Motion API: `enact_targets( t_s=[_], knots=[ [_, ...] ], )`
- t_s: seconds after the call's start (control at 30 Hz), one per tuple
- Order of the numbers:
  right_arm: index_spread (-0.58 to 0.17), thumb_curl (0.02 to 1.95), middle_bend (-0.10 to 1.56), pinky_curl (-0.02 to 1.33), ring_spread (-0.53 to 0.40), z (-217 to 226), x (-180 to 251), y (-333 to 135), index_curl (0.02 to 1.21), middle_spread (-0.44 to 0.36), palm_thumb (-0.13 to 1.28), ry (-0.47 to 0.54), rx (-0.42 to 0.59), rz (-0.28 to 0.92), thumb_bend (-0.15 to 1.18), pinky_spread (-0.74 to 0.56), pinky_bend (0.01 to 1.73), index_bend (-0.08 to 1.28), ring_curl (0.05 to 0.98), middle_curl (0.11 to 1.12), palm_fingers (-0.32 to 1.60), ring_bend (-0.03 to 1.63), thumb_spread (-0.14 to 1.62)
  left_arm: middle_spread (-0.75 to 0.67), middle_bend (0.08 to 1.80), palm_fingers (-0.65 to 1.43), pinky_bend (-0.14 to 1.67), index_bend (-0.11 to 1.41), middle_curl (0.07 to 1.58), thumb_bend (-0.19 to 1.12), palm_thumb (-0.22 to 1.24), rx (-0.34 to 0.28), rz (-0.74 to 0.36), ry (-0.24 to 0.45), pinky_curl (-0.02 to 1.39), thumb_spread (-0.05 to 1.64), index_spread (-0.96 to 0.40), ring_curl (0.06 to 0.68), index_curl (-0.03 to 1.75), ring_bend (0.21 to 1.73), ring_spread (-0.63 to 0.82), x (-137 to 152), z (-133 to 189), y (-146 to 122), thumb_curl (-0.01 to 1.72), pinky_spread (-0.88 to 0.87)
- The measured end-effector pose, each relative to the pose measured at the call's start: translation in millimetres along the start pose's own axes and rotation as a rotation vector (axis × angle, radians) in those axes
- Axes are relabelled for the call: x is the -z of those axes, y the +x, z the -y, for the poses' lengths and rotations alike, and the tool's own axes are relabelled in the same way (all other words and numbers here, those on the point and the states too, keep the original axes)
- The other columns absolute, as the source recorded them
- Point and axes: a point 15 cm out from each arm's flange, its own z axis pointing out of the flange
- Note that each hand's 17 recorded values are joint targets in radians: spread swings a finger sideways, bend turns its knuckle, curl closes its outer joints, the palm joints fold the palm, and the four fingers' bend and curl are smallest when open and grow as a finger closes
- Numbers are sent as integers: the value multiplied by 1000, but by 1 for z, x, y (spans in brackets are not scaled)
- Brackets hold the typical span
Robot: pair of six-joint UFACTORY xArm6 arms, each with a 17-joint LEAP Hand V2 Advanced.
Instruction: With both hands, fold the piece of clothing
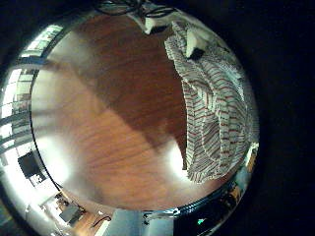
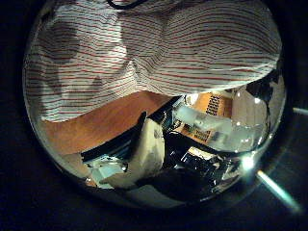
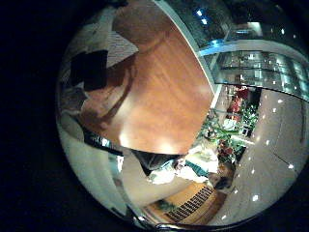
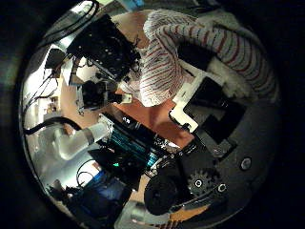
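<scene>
The striped garment [image 1: 212, 108] lies partly on the wooden table [image 1: 108, 108] in the left little finger side palm view, and its upper edge rises to my left hand's fingers [image 1: 189, 39]. In the left thumb side palm view the garment [image 2: 144, 48] is close, above my left hand [image 2: 144, 159]. In the right thumb side palm view the garment [image 4: 186, 52] runs between my right hand's fingers [image 4: 205, 95], which are curled on it; another hand [image 4: 105, 48] is at its far edge.
A strip of tabletop [image 2: 106, 120] shows under the cloth in the left thumb side palm view. Room furniture lies beyond the table.
</scene>
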Motion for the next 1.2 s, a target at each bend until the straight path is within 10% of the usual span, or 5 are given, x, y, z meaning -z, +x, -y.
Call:
enact_targets(
  t_s=[0.5,0.87,1.0,1.1,1.2],
  knots=[
    [-292,765,1278,961,-240,11,1,-17,936,-146,1004,2,26,-5,-13,-234,1203,1023,827,835,1096,1308,978,179,250,174,311,161,365,-11,180,102,-47,149,308,1365,8,216,321,679,269,72,-40,-49,279,441],
    [-294,751,1275,972,-239,52,-23,-78,935,-147,954,-17,124,-19,-24,-236,1199,1017,823,828,1083,1304,969,157,255,183,305,160,382,-14,196,211,-75,137,312,1347,21,213,320,669,250,68,-76,-92,292,427],
    [-333,721,1156,897,-249,65,-31,-100,897,-171,906,2,152,-21,-28,-311,1166,769,775,782,937,1303,987,154,248,178,310,158,387,-12,189,232,-91,130,316,1336,25,215,317,673,248,69,-89,-100,294,421],
    [-367,692,926,855,-304,72,-34,-107,790,-245,827,18,160,-14,-48,-412,1229,331,741,710,374,1309,1007,153,246,178,310,159,389,-12,185,243,-89,141,316,1329,26,215,315,674,248,71,-94,-102,294,419],
    [-383,663,713,824,-308,79,-34,-117,678,-226,784,51,159,25,-37,-341,1178,205,674,625,72,1194,1025,153,245,177,311,160,391,-14,182,246,-88,144,317,1323,27,215,314,674,248,72,-98,-102,295,418]
  ],
)
